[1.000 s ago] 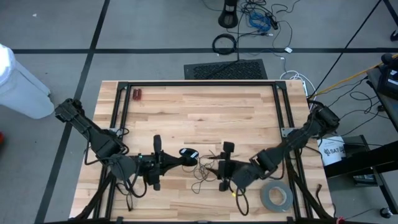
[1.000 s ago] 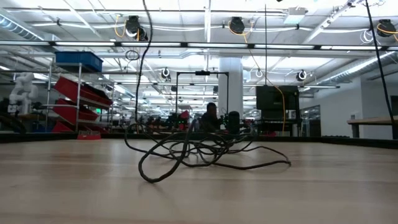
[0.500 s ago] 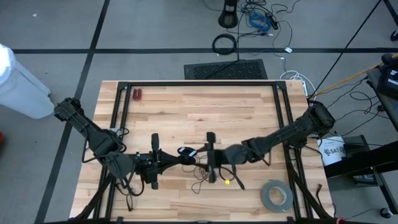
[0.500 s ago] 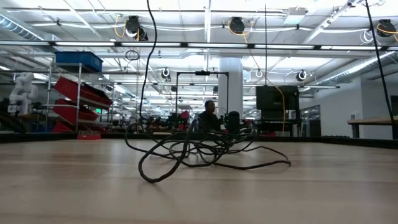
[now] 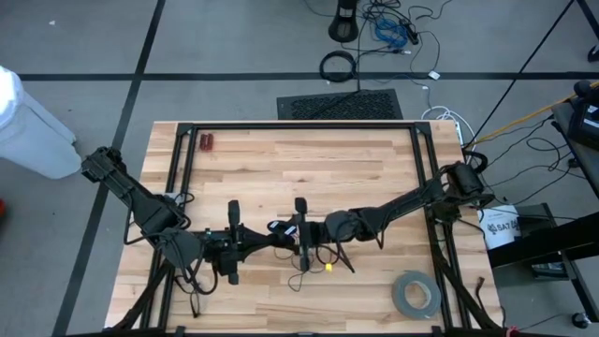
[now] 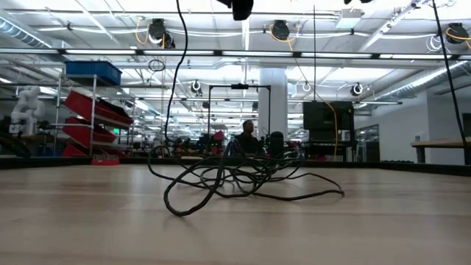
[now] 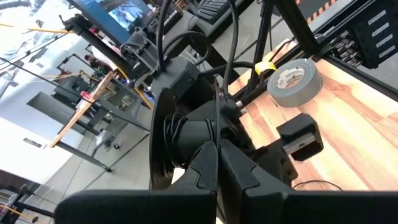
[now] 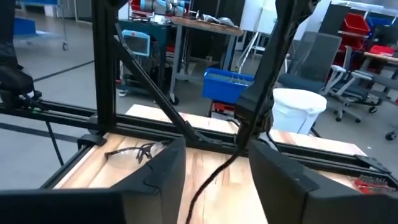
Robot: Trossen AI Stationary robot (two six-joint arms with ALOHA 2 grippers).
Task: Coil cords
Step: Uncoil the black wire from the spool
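Seen from above, the left gripper point(image 5: 277, 234) is held high over the near middle of the table point(image 5: 374, 168), its fingers point(image 7: 214, 165) pressed together, apparently on a strand of the cord point(image 5: 304, 267). That thin black cord lies as loose wiry strands on the wood just in front of and between the two grippers, near the table's near edge. In the low view it is a tangled heap of loops point(image 6: 235, 177) resting on the tabletop, with one strand rising straight up out of the picture. The right gripper point(image 5: 301, 234) reaches in from the right and meets the left one almost tip to tip over the tangle; its fingers point(image 8: 155, 180) are spread apart, with a strand of cord running up between them, not pinched. A grey tape roll point(image 5: 416, 294) lies on the near right part of the table, well apart from the cord. A small red object point(image 5: 206, 142) sits at the far left corner. A thick black cable loop point(image 5: 337, 65) lies on the floor beyond the table. A white bin point(image 5: 28, 122) stands off the left side.
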